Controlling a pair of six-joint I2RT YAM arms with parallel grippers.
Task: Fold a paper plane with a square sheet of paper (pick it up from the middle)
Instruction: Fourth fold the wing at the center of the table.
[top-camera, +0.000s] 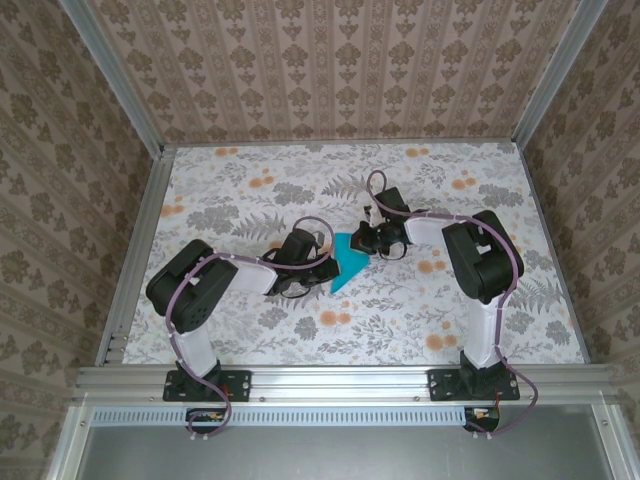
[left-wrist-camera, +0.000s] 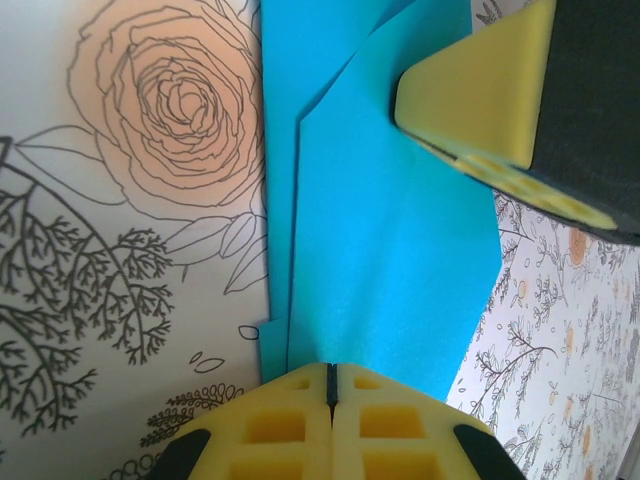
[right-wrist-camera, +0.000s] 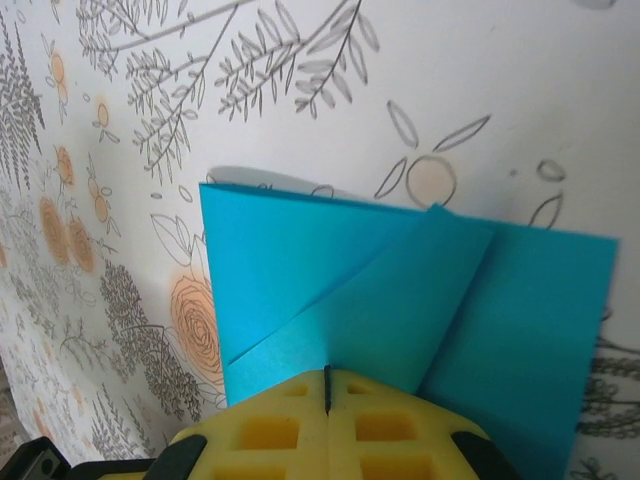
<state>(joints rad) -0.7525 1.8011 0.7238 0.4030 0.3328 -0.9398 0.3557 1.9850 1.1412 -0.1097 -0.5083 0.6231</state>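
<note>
The left gripper (top-camera: 322, 272) reaches in from the tabletop's (top-camera: 220, 330) left side, its yellow fingertips (left-wrist-camera: 290, 420) pressed together and touching the near-left edge of the teal-blue sheet of paper (top-camera: 348, 262); whether they nip a layer cannot be told. The sheet lies about mid-tabletop between the two claws, partly folded, with diagonal flaps overlapping across its face (right-wrist-camera: 300, 250). On the right, the right gripper (top-camera: 363, 247) meets the paper's far-right edge, its fingers (right-wrist-camera: 290, 430) likewise squeezed shut, tips at a folded flap's edge.
</note>
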